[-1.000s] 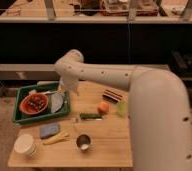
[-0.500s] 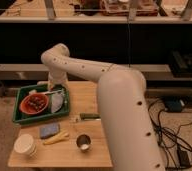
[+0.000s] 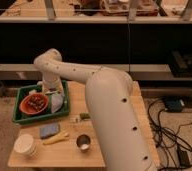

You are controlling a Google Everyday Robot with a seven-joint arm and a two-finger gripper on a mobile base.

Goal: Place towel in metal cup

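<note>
The towel (image 3: 56, 103) is a pale grey-white cloth lying or hanging at the right end of the green tray (image 3: 22, 118). My gripper (image 3: 52, 93) is right above it, at the towel's top edge; I cannot tell whether it holds the cloth. The metal cup (image 3: 83, 143) stands upright on the wooden table (image 3: 69, 159) near the front, well in front and to the right of the gripper, its dark inside showing.
A red bowl of food (image 3: 33, 104) sits in the tray. A blue-grey pad (image 3: 49, 131), a yellow item (image 3: 57, 138) and a white cup (image 3: 26, 145) lie front left. A small green item (image 3: 84, 117) lies mid-table. My arm (image 3: 114, 115) covers the table's right part.
My arm's bulk has swung left across the table and now hides the right side. The gripper has stayed over the tray's right end, shifting slightly left.
</note>
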